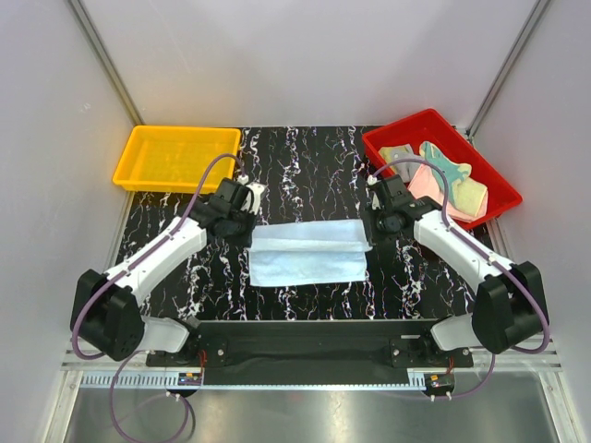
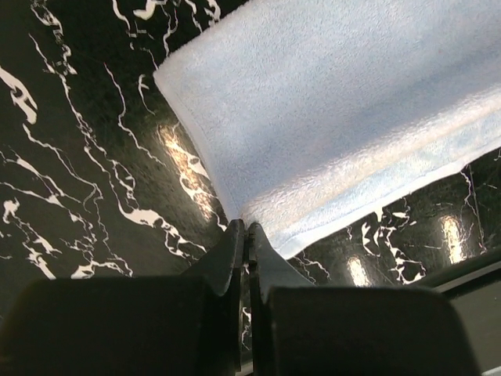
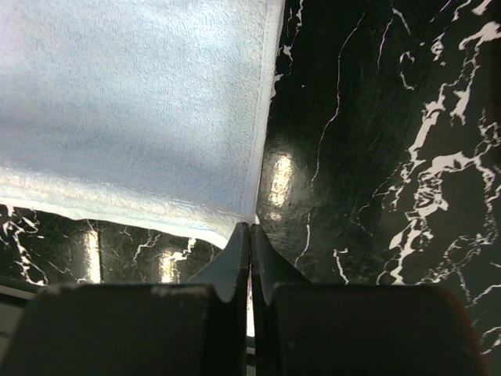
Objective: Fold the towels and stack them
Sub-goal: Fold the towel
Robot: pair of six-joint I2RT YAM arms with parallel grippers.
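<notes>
Left gripper [image 2: 246,229]: jaws pressed together, pinching the left corner of the one light blue towel [image 1: 309,254], half folded mid-table. Right gripper [image 3: 250,229]: pinching its right corner likewise. Red bin [image 1: 397,126], far right: heaped towels [image 1: 443,175] overlap, at least three, exact count unclear.

I see one towel [image 1: 307,254] lying mid-desk [image 1: 305,166], just before both arms. My left tool [image 1: 250,230] sits at its far left corner and my right tool [image 1: 371,236] at its far right corner. The left tray [image 1: 129,164] stands at the desk's far left. The right tray [image 1: 397,125], at the far right, has more towels [image 1: 443,175] heaped in it
</notes>
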